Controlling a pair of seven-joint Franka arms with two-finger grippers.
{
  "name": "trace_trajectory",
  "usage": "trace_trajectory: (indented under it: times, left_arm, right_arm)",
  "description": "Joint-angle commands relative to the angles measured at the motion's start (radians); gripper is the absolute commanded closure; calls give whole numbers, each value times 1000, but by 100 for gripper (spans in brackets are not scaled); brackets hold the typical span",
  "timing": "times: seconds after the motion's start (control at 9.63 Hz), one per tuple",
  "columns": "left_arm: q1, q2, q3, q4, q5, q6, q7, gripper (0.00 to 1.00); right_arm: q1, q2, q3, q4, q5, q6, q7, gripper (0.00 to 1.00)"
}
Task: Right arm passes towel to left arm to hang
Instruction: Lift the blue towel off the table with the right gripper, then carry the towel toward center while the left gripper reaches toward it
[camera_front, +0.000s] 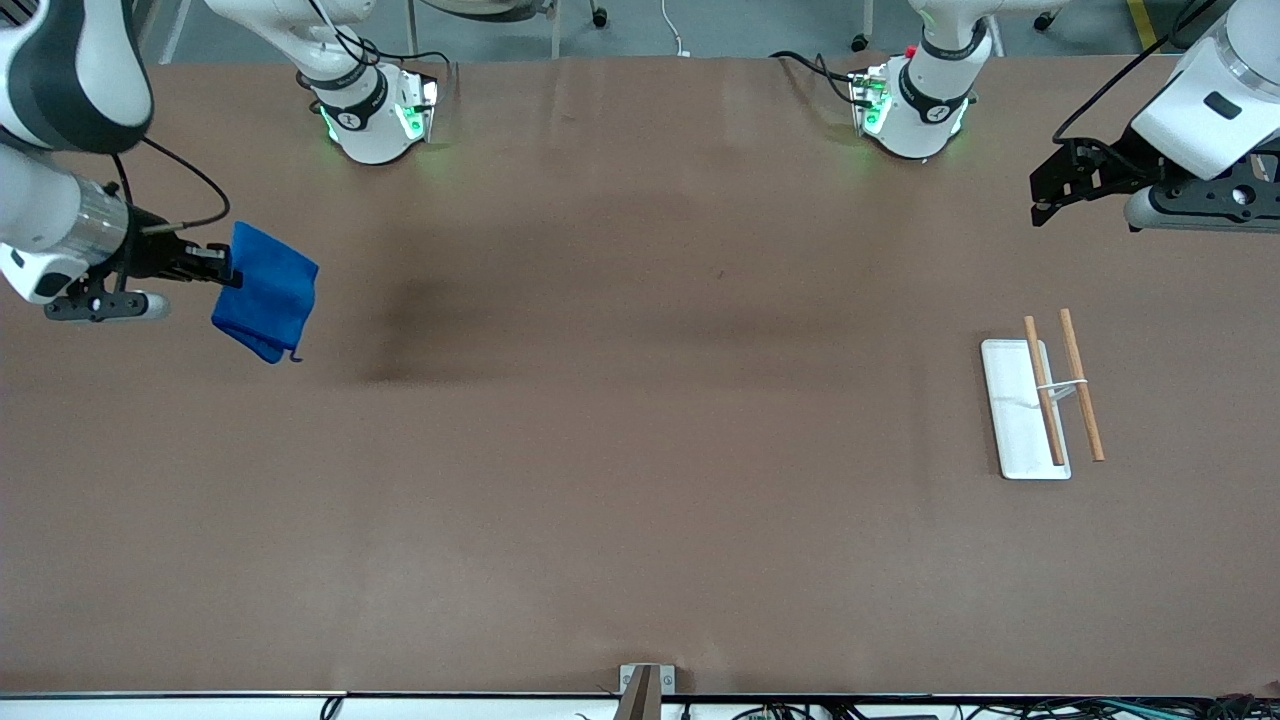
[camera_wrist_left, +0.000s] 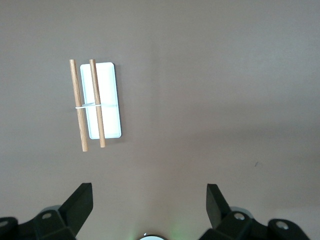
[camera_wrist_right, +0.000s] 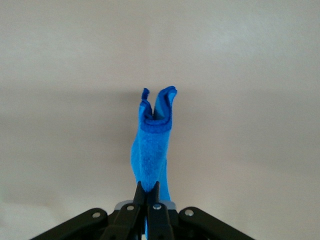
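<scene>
The bright blue towel (camera_front: 266, 292) hangs folded in the air over the table at the right arm's end, a small loop dangling from its lowest corner. My right gripper (camera_front: 232, 270) is shut on the towel's upper edge; in the right wrist view the towel (camera_wrist_right: 151, 150) rises from between the pinched fingers (camera_wrist_right: 141, 197). My left gripper (camera_front: 1044, 196) stays up in the air over the table's left-arm end, open with nothing between its fingers (camera_wrist_left: 80, 202). Below it in the left wrist view is the rack (camera_wrist_left: 95, 102).
A small hanging rack stands on the table toward the left arm's end: a white base plate (camera_front: 1018, 415) with two wooden rods (camera_front: 1081, 384) joined by a thin white bar. The two arm bases (camera_front: 375, 115) stand along the table's edge farthest from the front camera.
</scene>
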Motion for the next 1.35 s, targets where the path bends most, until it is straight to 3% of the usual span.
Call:
trace_trajectory:
  times: [0.0, 0.21, 0.73, 0.83, 1.04, 1.25]
  left_arm:
    - [-3, 59, -5, 1, -6, -14, 11, 0]
    - [-4, 116, -5, 49, -109, 6, 14, 0]
    - [38, 282, 6, 68, -696, 7, 14, 0]
    - [27, 314, 0, 65, -822, 50, 58, 0]
    - [-32, 348, -17, 57, -955, 157, 120, 0]
    - [-72, 400, -25, 10, -1219, 228, 210, 2]
  right_arm:
    - [71, 24, -4, 83, 115, -21, 70, 100]
    - [128, 30, -4, 120, 259, -9, 72, 100]
    - [253, 67, -4, 121, 624, 63, 69, 100]
    - [276, 75, -6, 121, 675, 89, 71, 100]
    - [327, 84, -6, 121, 791, 146, 72, 100]
    - [391, 99, -4, 121, 900, 248, 74, 100]
